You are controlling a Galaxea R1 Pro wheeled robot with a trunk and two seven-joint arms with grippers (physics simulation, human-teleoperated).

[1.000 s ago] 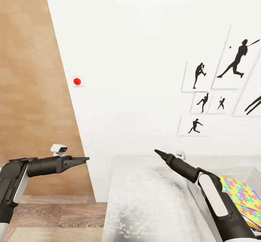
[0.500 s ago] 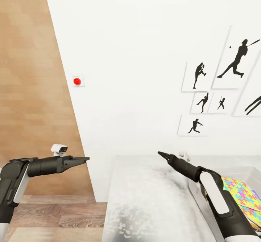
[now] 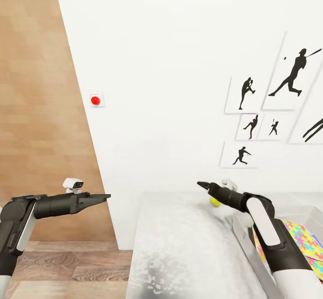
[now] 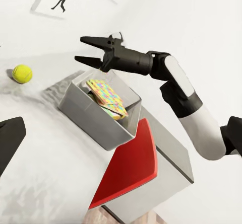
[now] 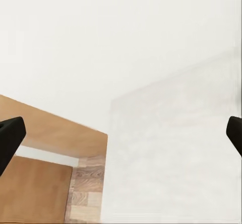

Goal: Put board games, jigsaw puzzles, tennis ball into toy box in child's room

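Toy box (image 3: pixel 244 238) and jigsaw puzzles (image 3: pixel 301 241) partly behind the right arm.

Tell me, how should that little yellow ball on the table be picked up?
Probably across its middle, from above. The ball is round and lies free on the table, beside the toy box; the open right gripper hovers near it.

Worktop (image 3: pixel 179 245): light grey mottled top, set against white wall, wood floor (image 3: pixel 67 263) beside its near-left edge. Tennis ball (image 3: pixel 216 202) rests on worktop near wall, just beside toy box. Toy box (image 4: pixel 96 116), light grey bin with flared sides, sits on worktop toward right end; jigsaw puzzles (image 4: pixel 107 98) lie inside. Left wrist view: ball (image 4: pixel 22 73) apart from bin, worktop (image 4: pixel 45 158) otherwise mottled grey.
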